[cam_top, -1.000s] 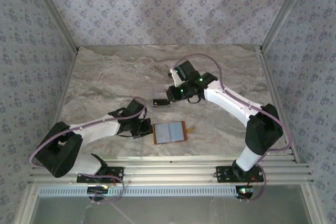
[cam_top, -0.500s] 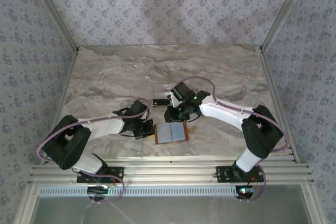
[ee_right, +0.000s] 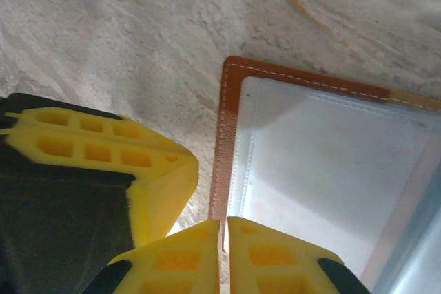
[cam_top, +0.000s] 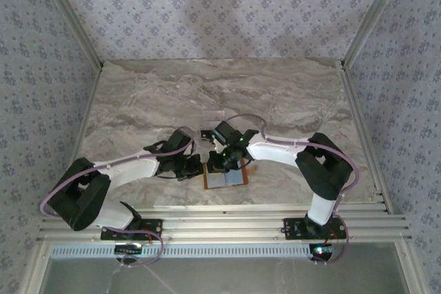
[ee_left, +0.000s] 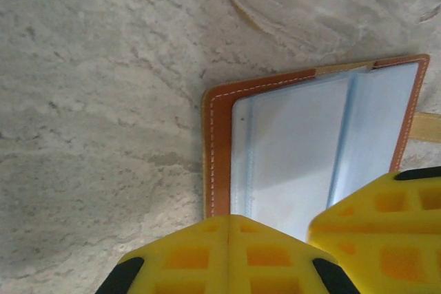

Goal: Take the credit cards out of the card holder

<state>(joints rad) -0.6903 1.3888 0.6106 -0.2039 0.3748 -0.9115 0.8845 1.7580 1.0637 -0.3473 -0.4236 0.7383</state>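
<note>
The wallet [cam_top: 231, 180] lies open and flat on the stone table [cam_top: 138, 94], close to the front edge where the arms are bolted. Its grey-blue inside faces up, with an orange-brown rim all around [ee_left: 215, 149]. A small tan tab [ee_left: 427, 127] sticks out past one side of the wallet. The clear pockets inside look pale, and I cannot tell if cards sit in them.

The left gripper [cam_top: 197, 168] is at the left side of the wallet, down low. In its own camera its two yellow fingers [ee_left: 186, 256] are pressed together, and their tips sit at the brown rim of the wallet. Nothing shows between them.

The right gripper [cam_top: 222, 164] is at the far left corner of the wallet, right next to the left gripper (the two almost bump). In its own camera its yellow fingers [ee_right: 275, 256] are pressed together too, with just a thin line between them. Their tips are at the wallet's brown rim [ee_right: 224, 142]. I cannot tell if something thin is caught in that line.

Each wrist camera also sees a yellow finger of the other arm over or just beside the wallet.

A small dark thing [cam_top: 206, 133] lies on the table behind the wallet, a little apart from it. It is too small to tell what it is.
</note>
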